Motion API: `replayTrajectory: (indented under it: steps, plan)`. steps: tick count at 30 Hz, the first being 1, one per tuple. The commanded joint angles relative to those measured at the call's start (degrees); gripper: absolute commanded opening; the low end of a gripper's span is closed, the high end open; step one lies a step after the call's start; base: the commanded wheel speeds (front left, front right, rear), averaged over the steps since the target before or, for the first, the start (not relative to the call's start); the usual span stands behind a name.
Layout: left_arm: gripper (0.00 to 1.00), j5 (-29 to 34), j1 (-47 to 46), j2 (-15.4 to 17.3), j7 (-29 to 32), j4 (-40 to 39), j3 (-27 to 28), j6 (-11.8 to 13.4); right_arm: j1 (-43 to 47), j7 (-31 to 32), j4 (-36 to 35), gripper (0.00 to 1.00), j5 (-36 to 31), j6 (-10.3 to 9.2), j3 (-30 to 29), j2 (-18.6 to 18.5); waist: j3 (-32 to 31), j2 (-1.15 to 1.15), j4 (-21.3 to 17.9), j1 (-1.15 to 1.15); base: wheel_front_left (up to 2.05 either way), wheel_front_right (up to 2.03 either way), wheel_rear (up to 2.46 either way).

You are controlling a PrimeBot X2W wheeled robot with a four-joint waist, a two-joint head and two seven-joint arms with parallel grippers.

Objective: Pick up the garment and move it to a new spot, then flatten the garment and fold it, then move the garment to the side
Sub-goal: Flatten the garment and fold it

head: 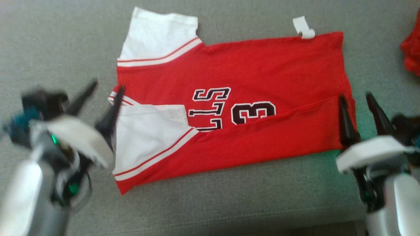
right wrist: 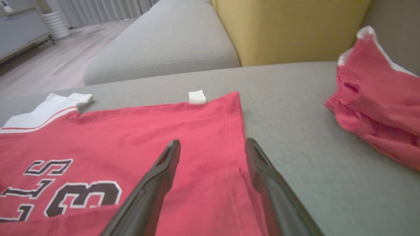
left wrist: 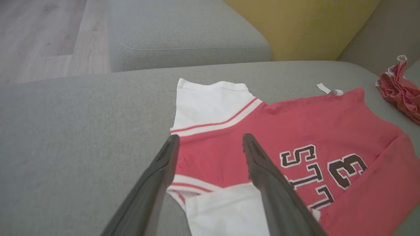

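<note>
The jersey (head: pixel 262 82) is laid flat on the sofa (head: pixel 49 49), long axis running side to side. The collar end is straddled by the left end effector (head: pixel 108 84), the hem end by the right end effector (head: pixel 355 95) — both spread wide, nothing gripped.

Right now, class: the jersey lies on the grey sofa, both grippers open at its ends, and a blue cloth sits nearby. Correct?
No: the cloth is red, not blue, as the right wrist view shows. The jersey lies on the grey sofa, with the left gripper and right gripper open at its ends.
</note>
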Motion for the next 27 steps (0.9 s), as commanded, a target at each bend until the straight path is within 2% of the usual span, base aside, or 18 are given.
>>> replayTrajectory:
  steps: [1, 6, 14, 19, 27]
  plan:
    - [1.0, 0.47, -7.82, 3.44, 2.12, 0.13, 2.03, -1.28, -4.43, -0.28, -2.35, 1.0, -0.64, 0.37, 3.34, -0.41, 3.43, 0.0, -0.88, 0.0, 0.0, 0.0, 0.0]
    - [1.0, -1.41, -21.02, 6.88, 7.9, 5.44, 1.61, -3.84, -11.67, -0.59, -1.63, 1.0, -1.58, 0.37, 7.78, -0.41, 9.29, 0.0, -2.51, 0.0, 0.0, 0.0, 0.0]
    - [1.0, -2.99, -38.14, 11.0, 16.24, 13.92, 0.35, -5.09, -21.0, -2.25, 0.77, 1.0, -1.95, 0.37, 13.78, -0.41, 16.62, 0.0, -5.75, 0.0, 0.0, 0.0, 0.0]
    - [1.0, -3.4, -43.81, 12.39, 19.89, 18.7, -0.73, -5.32, -24.11, -3.69, 2.61, 1.0, -1.46, 0.37, 16.35, -0.41, 18.81, 0.0, -7.75, 0.0, 0.0, 0.0, 0.0]
    - [1.0, -2.39, -47.77, 13.94, 20.7, 24.37, -1.41, -5.26, -26.16, -5.37, 3.76, 1.0, -1.08, 0.37, 17.94, -0.41, 20.2, 0.0, -10.44, 0.0, 0.0, 0.0, 0.0]
